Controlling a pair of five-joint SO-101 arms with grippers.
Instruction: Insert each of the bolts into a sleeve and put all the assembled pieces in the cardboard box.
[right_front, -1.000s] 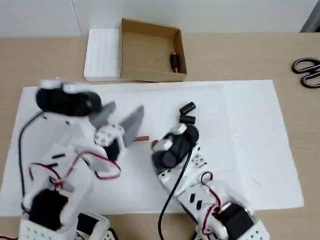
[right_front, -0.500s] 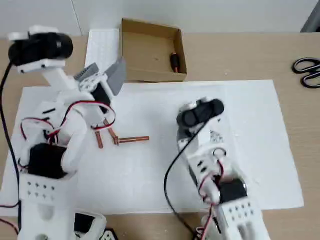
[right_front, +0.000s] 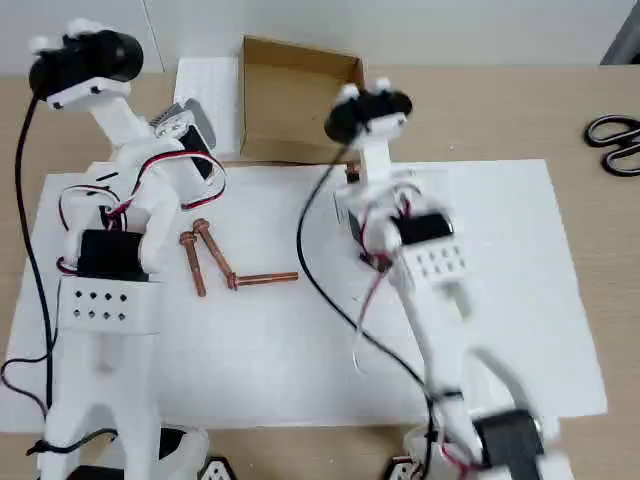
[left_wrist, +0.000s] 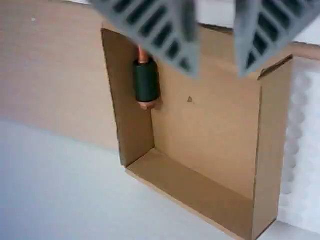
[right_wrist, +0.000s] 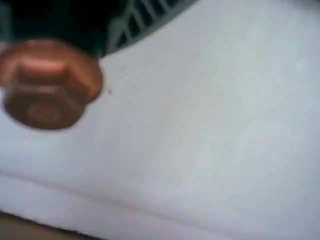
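Three copper bolts (right_front: 215, 250) lie loose on the white paper, left of centre. The cardboard box (right_front: 290, 105) stands at the back. Seen from the left wrist, the box (left_wrist: 210, 130) holds one assembled piece (left_wrist: 146, 82), a black sleeve with a copper bolt through it. My left gripper (right_front: 190, 125) hangs open and holds nothing, beside the box's left wall over the foam. My right gripper (right_front: 352, 182) sits just in front of the box's front wall, shut on a bolt in a black sleeve. Its copper head (right_wrist: 50, 85) hangs close above the paper.
A white foam block (right_front: 205, 95) lies against the box's left side. Scissors (right_front: 615, 143) rest at the far right of the wooden table. The white paper sheet (right_front: 500, 280) covers the middle, and the right arm stretches across it towards the box.
The left arm lifted off the bolts and swung back to the box's left side. The right arm stretched forward from the sheet's centre to the box's front wall.
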